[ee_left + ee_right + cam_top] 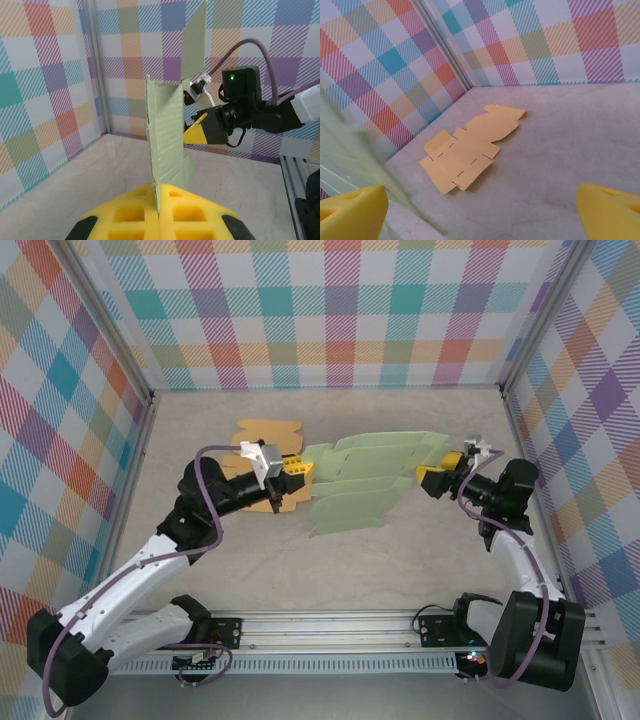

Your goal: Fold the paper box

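The paper box (370, 485) is a flat pale green blank held above the table between the two arms. My left gripper (298, 470) is shut on its left end. In the left wrist view the green sheet (167, 130) stands edge-on, pinched between the yellow pads (195, 212). My right gripper (440, 472) stands open at the sheet's right end. In the right wrist view the blurred green sheet (350, 160) runs past the left fingertip (352, 212), and the gap at the right gripper (480, 212) holds nothing. Whether that fingertip touches the sheet I cannot tell.
An orange paper blank (265, 432) lies flat on the table behind my left gripper, and in the right wrist view the orange blank (470, 145) sits near the corner. Checked walls (320, 310) close in the back and both sides. A metal rail (330, 640) runs along the near edge.
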`<state>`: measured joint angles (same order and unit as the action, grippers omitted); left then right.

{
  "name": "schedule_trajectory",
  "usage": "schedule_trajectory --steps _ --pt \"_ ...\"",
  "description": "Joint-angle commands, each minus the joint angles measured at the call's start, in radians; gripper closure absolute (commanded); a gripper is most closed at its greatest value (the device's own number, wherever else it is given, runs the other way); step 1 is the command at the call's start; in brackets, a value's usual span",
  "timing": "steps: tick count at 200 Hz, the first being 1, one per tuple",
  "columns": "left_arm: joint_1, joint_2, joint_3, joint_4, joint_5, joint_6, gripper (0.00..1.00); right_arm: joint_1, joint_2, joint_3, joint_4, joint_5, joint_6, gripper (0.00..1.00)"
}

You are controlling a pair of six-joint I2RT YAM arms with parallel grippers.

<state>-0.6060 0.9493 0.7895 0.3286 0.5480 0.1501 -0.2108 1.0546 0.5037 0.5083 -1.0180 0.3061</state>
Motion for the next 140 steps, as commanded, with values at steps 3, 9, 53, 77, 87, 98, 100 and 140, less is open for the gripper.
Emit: schedule_trajectory --steps 3,9,53,77,87,98,100,140 --pt "0.007 -0.039 0.008 0.000 0.032 0.000 1.00 0.010 -0.046 -0.011 0.057 -0.085 0.031 0.04" --pt "0.007 -0.043 0.007 -0.001 0.030 0.000 1.00 0.018 -0.056 -0.010 0.051 -0.093 0.026 0.04" --pt "0.006 -0.050 -0.001 0.009 -0.017 -0.011 1.00 0.083 -0.167 -0.006 -0.051 -0.092 -0.051 0.10" --pt "0.006 -0.044 -0.006 0.019 -0.026 -0.020 1.00 0.089 -0.191 -0.013 -0.063 -0.069 -0.059 0.20" --pt "0.007 -0.041 -0.012 0.025 -0.047 -0.023 1.00 0.089 -0.193 -0.015 -0.063 -0.069 -0.060 0.27" --pt "0.006 -0.042 -0.018 0.034 -0.069 -0.023 1.00 0.090 -0.191 -0.016 -0.063 -0.063 -0.060 0.34" --pt "0.006 -0.043 -0.021 0.035 -0.074 -0.022 1.00 0.090 -0.191 -0.016 -0.063 -0.060 -0.061 0.35" --pt "0.008 -0.027 -0.038 0.046 -0.131 -0.019 1.00 0.089 -0.196 -0.022 -0.069 -0.027 -0.070 0.46"
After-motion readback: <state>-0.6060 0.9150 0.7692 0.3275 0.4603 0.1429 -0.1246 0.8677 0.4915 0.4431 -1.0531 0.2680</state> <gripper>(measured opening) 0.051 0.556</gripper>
